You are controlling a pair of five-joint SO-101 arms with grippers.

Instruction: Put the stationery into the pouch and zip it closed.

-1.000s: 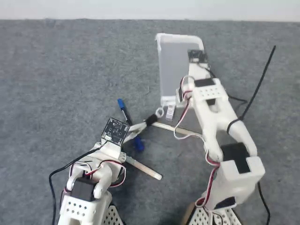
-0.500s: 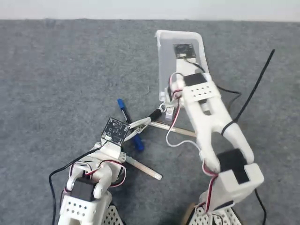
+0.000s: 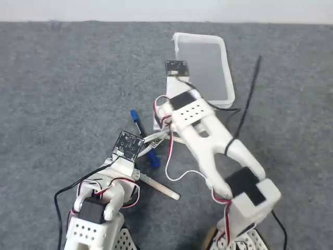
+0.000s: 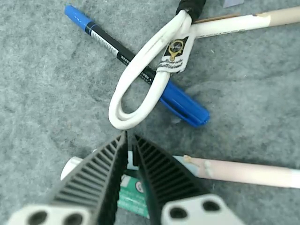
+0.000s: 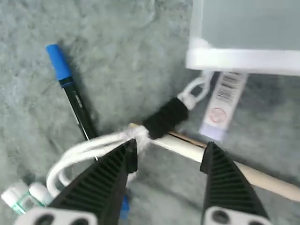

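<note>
The translucent white pouch (image 3: 208, 67) lies at the back of the mat, its edge (image 5: 243, 58) and label tag (image 5: 221, 104) in the right wrist view. Its white strap loop (image 4: 140, 84) runs over a blue pen (image 4: 180, 101) toward my left gripper (image 4: 128, 139), which is shut just short of the loop's end with nothing held. My right gripper (image 5: 171, 147) is open, low over a cream pencil (image 5: 187, 149) and the strap's black joint (image 5: 166, 117). A second cream pencil (image 3: 158, 186) lies nearer the left arm. A green-and-white item (image 4: 131, 194) lies under the left fingers.
The grey mat (image 3: 62, 88) spreads wide to the left and back. A black cable (image 3: 248, 94) rises from the right arm past the pouch's right side. The right arm's body (image 3: 208, 140) stretches across the middle, hiding the strap's joint in the high view.
The right arm swung left, off the pouch and over to the strap and pencil, uncovering the pouch. The left arm has stayed still.
</note>
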